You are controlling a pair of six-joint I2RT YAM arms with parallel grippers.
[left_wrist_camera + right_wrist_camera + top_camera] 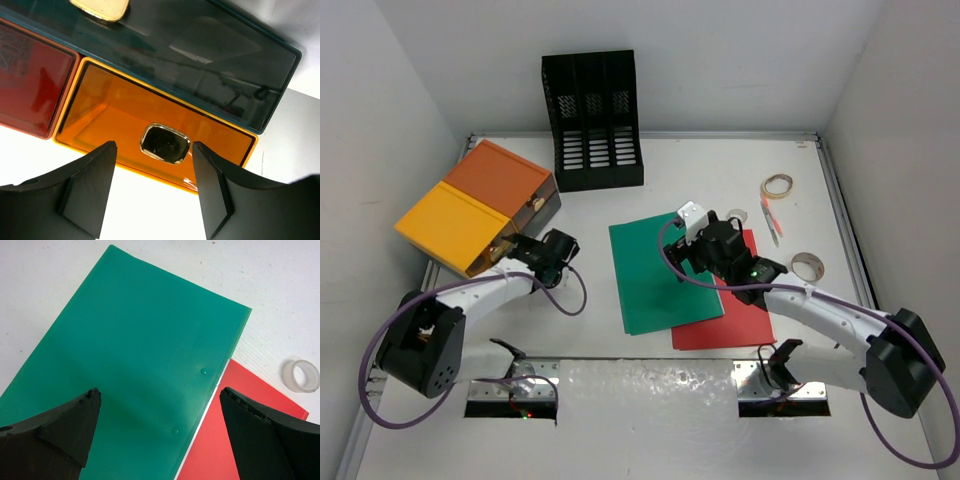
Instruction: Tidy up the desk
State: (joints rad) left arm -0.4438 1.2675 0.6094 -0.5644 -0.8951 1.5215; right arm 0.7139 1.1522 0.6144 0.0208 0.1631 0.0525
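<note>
The white desk (720,170) carries an orange-and-yellow drawer box (475,205) at the left. My left gripper (527,250) points at the box's front. In the left wrist view an orange drawer (125,112) with a shiny metal handle (165,144) lies just beyond my left gripper (154,147), which is open with nothing between its fingers. A green folder (655,275) lies mid-desk, overlapping a red folder (745,310). My right gripper (682,240) hovers open over the green folder (130,355), with the red folder (235,440) beside it. The right gripper (159,391) holds nothing.
A black mesh file rack (592,120) stands at the back. On the right lie a tape ring (777,186), a pen (770,220) and a clear tape roll (808,266). White walls close in the sides, and metal rails run along the edges.
</note>
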